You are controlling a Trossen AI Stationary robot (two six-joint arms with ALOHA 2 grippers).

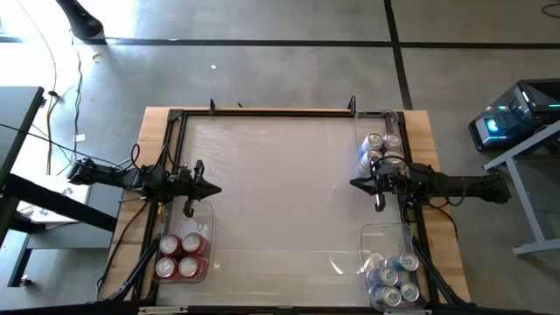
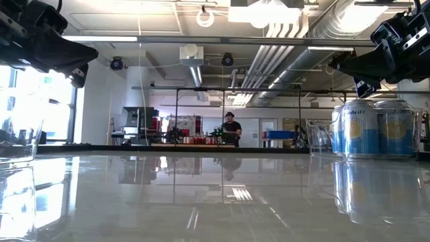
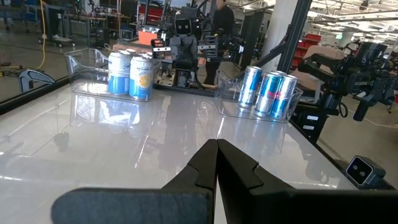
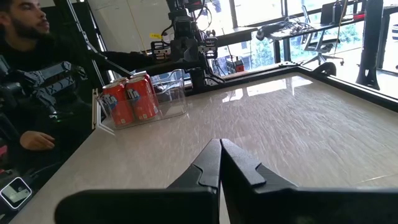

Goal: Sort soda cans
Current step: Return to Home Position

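The soda cans stand upright on their bases in three clear bins. Red cans (image 1: 182, 256) (image 4: 130, 99) fill the near-left bin. Pale blue cans (image 1: 381, 149) (image 3: 130, 73) (image 2: 373, 128) stand in the far-right bin. Silver-blue cans (image 1: 394, 280) (image 3: 267, 92) stand in the near-right bin. My left gripper (image 1: 213, 188) (image 3: 216, 144) hangs shut above the table's left side, pointing level toward the right. My right gripper (image 1: 354, 183) (image 4: 220, 143) hangs shut at the right side, facing it. Neither holds anything.
A black frame (image 1: 262, 112) edges the glossy tabletop (image 1: 280, 201), whose middle is free room between the arms. A person (image 4: 37, 74) sits close beyond the table's near edge. Another person (image 2: 232, 128) stands far off in the room.
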